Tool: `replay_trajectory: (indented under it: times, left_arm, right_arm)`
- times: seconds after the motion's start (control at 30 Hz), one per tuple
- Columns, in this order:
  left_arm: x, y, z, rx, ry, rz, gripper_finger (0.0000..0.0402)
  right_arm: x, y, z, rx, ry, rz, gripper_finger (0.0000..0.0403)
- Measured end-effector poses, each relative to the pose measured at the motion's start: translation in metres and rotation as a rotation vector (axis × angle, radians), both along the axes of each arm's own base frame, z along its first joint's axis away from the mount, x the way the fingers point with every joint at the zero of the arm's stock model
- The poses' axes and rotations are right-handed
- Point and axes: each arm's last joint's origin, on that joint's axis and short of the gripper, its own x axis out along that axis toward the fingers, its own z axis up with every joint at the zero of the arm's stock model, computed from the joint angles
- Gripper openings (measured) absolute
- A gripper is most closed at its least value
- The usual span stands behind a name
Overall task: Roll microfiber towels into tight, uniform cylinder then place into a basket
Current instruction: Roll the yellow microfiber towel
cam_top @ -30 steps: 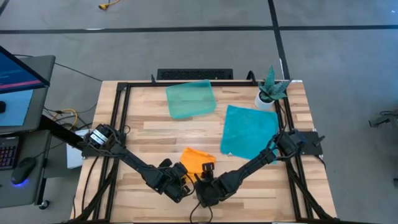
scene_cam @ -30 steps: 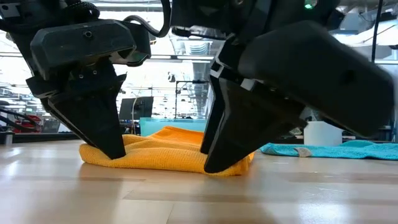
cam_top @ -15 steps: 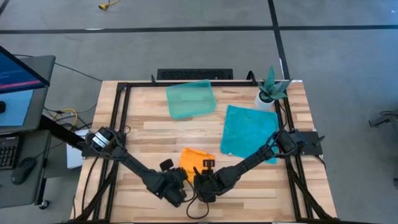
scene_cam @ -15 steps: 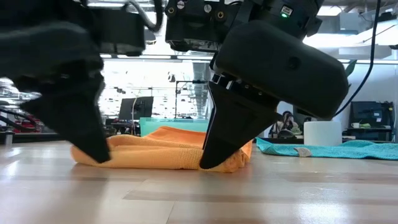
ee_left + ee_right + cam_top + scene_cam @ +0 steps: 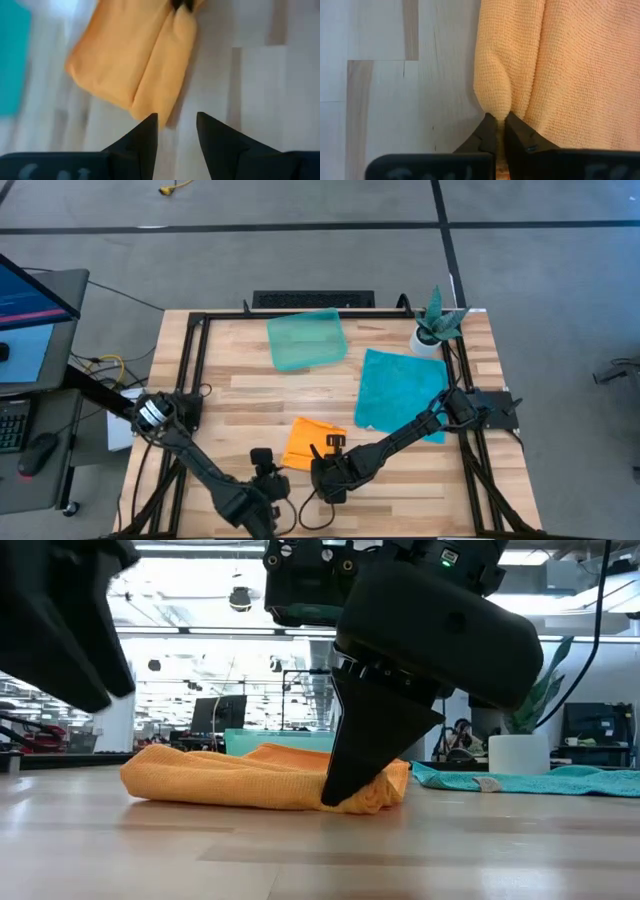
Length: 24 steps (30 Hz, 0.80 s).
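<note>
The orange towel point(image 5: 302, 442) lies part-folded on the wood table near its front edge, its underside flat on the wood. My right gripper point(image 5: 499, 122) is shut on the towel's near edge, at the right end of the bundle point(image 5: 230, 780) in the low view. My left gripper point(image 5: 176, 127) hangs open above the table, near and left of the towel, with nothing between its fingers. The teal towel point(image 5: 402, 392) lies spread flat at the right. The pale-green basket point(image 5: 306, 340) rests at the far middle. My right gripper pinches a small tuck of the orange towel's folded near edge point(image 5: 496, 106) between its two fingertips. The fingers point(image 5: 350, 775) come steeply from above, slanting from the near side. The cloth bulges just ahead of the tips, and the rest of the towel lies on the table.
A white pot with a green plant point(image 5: 432, 330) stands at the far right corner. A black frame point(image 5: 192, 360) runs around the tabletop. Bare wood lies left of the orange towel point(image 5: 220, 400) and along the front edge.
My left gripper has left the towel's left end, risen and drawn back toward the table's near left corner, rolling its wrist. My right gripper has stayed at the towel's right end and shut on its near edge. The towel's freed left end lies loose.
</note>
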Motion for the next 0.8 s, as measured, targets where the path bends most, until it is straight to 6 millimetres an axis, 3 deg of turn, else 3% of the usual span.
replay_trajectory:
  times: [0.27,0.4,0.67,0.8]
  left_arm:
    - [-0.011,-0.010,-0.024,0.115,0.011,-0.274,0.0129]
    - [-0.008,0.002,-0.035,0.132,0.022,-0.263,0.0129]
    - [0.014,0.021,-0.038,0.133,0.024,-0.221,0.0129]
    - [0.023,0.028,-0.056,0.153,0.095,-0.231,0.0129]
  right_arm:
    - [0.000,0.001,0.000,0.006,0.002,0.006,0.0021]
    - [0.000,0.001,0.000,0.008,0.003,0.008,0.0023]
    - [-0.001,0.002,0.000,0.011,0.004,0.013,0.0023]
    - [-0.001,0.002,0.000,0.015,0.008,0.016,0.0021]
